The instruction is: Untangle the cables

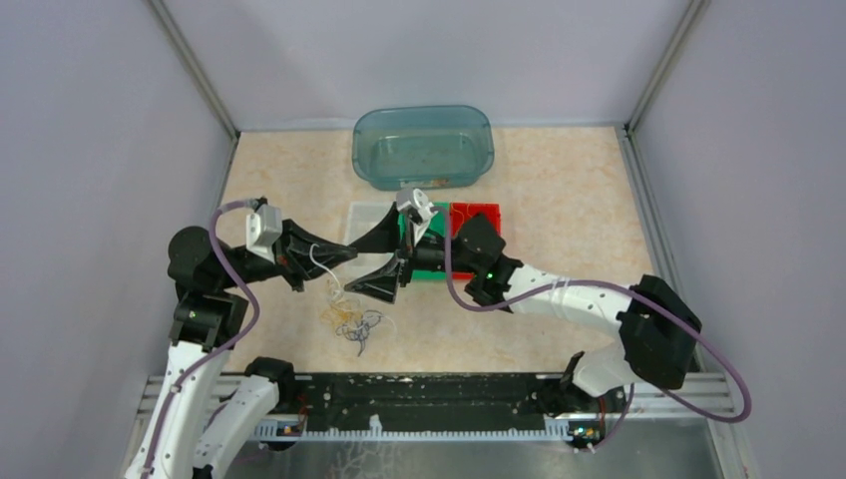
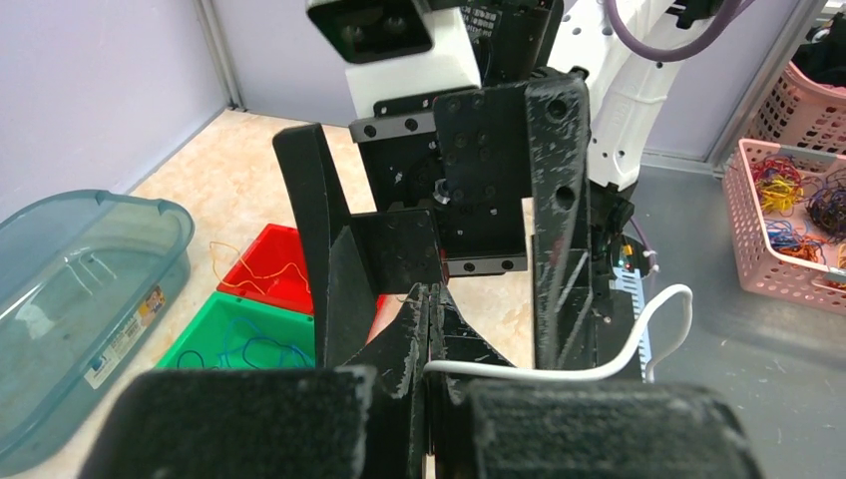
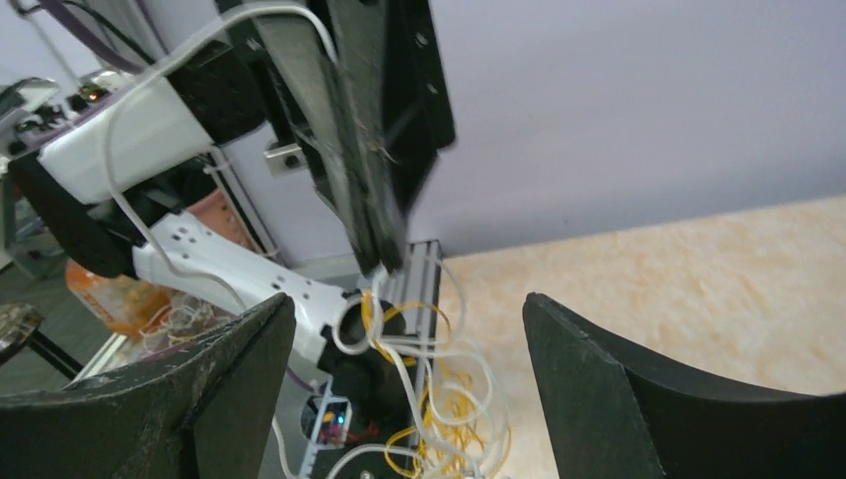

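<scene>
left pincer [image 2: 430, 311] nips one white cable [image 2: 559, 372]; right pincer [image 1: 382, 260] agape.

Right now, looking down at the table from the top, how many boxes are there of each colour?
Blue-green tub: 1
Clear tray: 1
Green tray: 1
Red tray: 1
Total: 4

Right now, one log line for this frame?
left gripper: shut on white cable, raised | right gripper: open, holding nothing, facing left gripper | other cables: tangled heap on table
</scene>
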You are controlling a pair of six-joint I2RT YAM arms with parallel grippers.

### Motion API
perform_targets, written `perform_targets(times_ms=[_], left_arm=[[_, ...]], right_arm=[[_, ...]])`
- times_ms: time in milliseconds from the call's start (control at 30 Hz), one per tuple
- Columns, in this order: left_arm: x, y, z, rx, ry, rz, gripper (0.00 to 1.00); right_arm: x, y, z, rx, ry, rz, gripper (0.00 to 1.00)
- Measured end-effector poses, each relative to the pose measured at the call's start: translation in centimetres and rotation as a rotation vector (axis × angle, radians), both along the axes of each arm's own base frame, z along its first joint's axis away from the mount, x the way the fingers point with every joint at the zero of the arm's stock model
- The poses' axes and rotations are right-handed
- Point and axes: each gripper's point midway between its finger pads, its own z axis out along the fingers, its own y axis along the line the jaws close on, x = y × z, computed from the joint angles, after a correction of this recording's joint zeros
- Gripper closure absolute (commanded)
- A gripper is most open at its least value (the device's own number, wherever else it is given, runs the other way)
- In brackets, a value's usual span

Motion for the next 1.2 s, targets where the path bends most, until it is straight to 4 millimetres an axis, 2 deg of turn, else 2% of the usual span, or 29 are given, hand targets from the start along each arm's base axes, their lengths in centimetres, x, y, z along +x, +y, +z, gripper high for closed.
perform_targets(times_ms=[167, 433, 500, 633, 667, 833, 967, 1133, 1200], left_arm=[[-0.1, 0.0, 0.1, -0.004, 0.005, -0.005, 1.00], [-0.2, -0.1, 0.5, -0.019, 0.013, -0.010, 1.00], [-0.2, -0.1, 0.6, -0.022, 0.016, -0.011, 1.00], [-0.1, -0.1, 0.6, -0.024, 0.021, -0.011, 1.00], [-0.1, -0.1, 0.6, -0.025, 0.022, -0.010, 1.00], [0.1, -0.2, 0.9, -0.029, 0.032, -0.007, 1.00], [0.0, -0.1, 2.2, -0.036, 0.011, -0.009, 1.00], [-0.6, -0.1, 4.7, -0.060, -0.033, -0.013, 1.00], [-0.8, 0.0, 5.5, -0.067, -0.046, -0.016, 1.00]], right_arm=[[-1.5, 1.4, 2.3, 0.092, -0.016, 0.073, 0.19], [-1.1, 3.6, 0.7, 0.128, 0.048, 0.074, 0.38], [-0.8, 4.1, 0.7, 0.142, 0.061, 0.072, 0.44], [-1.0, 5.1, 1.2, 0.165, 0.063, 0.078, 0.69], [-1.2, 5.3, 1.5, 0.171, 0.059, 0.081, 0.71], [-1.4, 5.4, 1.5, 0.180, 0.052, 0.070, 0.56], [-0.6, 5.2, -0.8, 0.148, 0.063, 0.017, 0.57], [0.7, 5.6, -5.7, 0.061, 0.096, -0.055, 0.63], [1.2, 5.7, -7.0, 0.037, 0.103, -0.078, 0.64]])
